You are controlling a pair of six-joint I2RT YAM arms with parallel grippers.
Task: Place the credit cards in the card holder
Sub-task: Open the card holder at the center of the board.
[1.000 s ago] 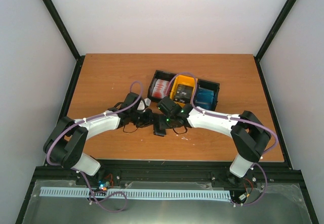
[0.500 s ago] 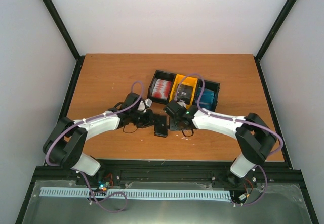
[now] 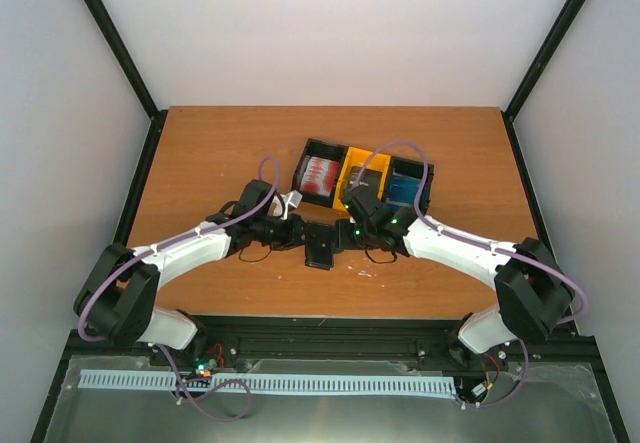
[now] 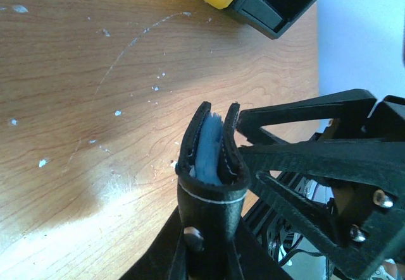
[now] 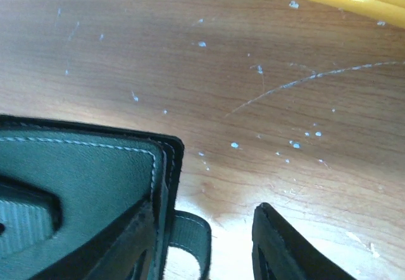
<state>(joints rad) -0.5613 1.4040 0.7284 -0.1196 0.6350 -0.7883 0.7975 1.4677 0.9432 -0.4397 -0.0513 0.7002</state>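
The card holder [image 3: 321, 246] is held up above the table [image 3: 200, 153] just in front of the tray [image 3: 325, 145], between the two grippers, which reach in from either side. The left gripper [image 3: 297, 233] is pressed together on it. In the left wrist view the card holder appears edge-on, its two black covers standing slightly apart with the pale blue lining between them. Whether a card sits inside cannot be told. The right gripper [image 5: 205, 217] is spread and pinches nothing. One of its fingers [image 5: 136, 248] lies against the corner of the card holder, the other is apart over bare wood, and the closing tab [image 5: 190, 236] loops out in the gap between them. The red-and-white cards [image 3: 318, 175] stand in the tray's left compartment. The dark cards [image 3: 364, 178] are in its yellow middle one, and the blue cards [image 3: 405, 187] are in its right one. The wood beneath the card holder is scratched and flecked with pale specks.
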